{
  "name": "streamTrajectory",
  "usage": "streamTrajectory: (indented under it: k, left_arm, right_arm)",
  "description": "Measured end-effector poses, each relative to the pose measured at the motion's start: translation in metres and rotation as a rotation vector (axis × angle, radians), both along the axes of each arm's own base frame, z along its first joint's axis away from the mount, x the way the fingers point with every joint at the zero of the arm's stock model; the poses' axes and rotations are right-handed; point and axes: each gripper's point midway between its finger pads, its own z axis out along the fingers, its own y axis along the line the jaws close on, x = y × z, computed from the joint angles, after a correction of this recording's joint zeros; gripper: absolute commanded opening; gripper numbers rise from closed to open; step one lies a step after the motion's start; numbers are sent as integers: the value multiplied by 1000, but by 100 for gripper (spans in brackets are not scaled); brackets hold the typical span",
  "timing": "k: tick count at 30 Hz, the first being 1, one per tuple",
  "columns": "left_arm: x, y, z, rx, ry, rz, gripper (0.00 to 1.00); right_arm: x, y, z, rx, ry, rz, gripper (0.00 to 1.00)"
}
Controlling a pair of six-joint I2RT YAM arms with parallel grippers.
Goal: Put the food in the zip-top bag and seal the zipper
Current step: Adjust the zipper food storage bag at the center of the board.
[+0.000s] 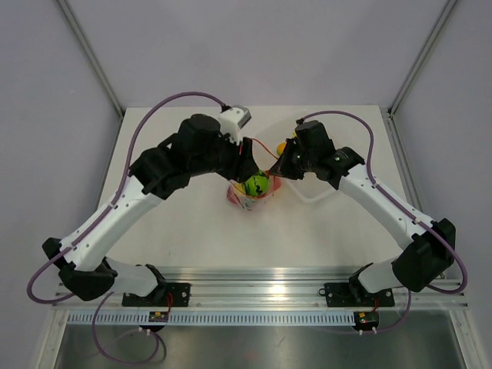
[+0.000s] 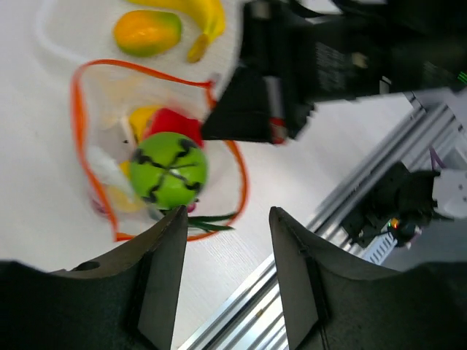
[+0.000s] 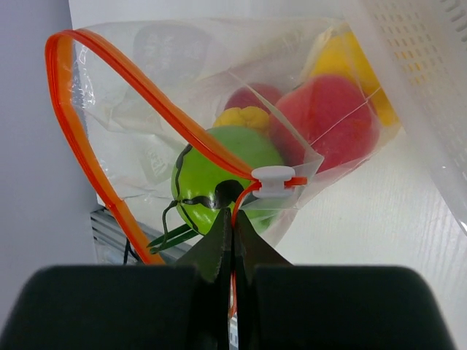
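Faint print (image 3: 171, 49) on the zip-top bag (image 3: 131, 124) is unreadable.

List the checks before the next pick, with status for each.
1. Mouth of the zip-top bag open: ok, the zipper forms a wide loop.
2. Hold by the right fingers: ok, shut on the zipper beside the white slider.
3. State of the left fingers: ok, open with nothing between them.
4. All food bagged: not ok, the banana and mango lie outside the bag.
5. Zipper sealed: not ok.
6. Room left beside the green round fruit: cannot tell.
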Motion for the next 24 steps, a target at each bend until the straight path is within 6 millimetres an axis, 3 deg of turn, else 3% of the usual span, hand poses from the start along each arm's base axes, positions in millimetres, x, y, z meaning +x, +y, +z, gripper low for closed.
streamTrajectory:
  k: [2, 6, 10, 14, 24]
  left_arm:
    - [-28, -19, 6, 8, -39, -90, 51]
    - [-47, -45, -10, 85, -66, -152, 50]
    - [-39, -65, -46, 196, -61, -145, 47]
    - [-24, -67, -74, 279, -64, -102, 46]
    - [-5, -72, -98, 355, -95, -46, 33]
  right_arm:
    - [1, 2, 2, 14, 4, -5, 0]
    - [1, 4, 4, 31, 9, -13, 0]
    - [1, 5, 5, 42, 12, -17, 0]
    - [1, 6, 6, 48, 17, -20, 0]
    - [0, 7, 7, 60, 24, -18, 0]
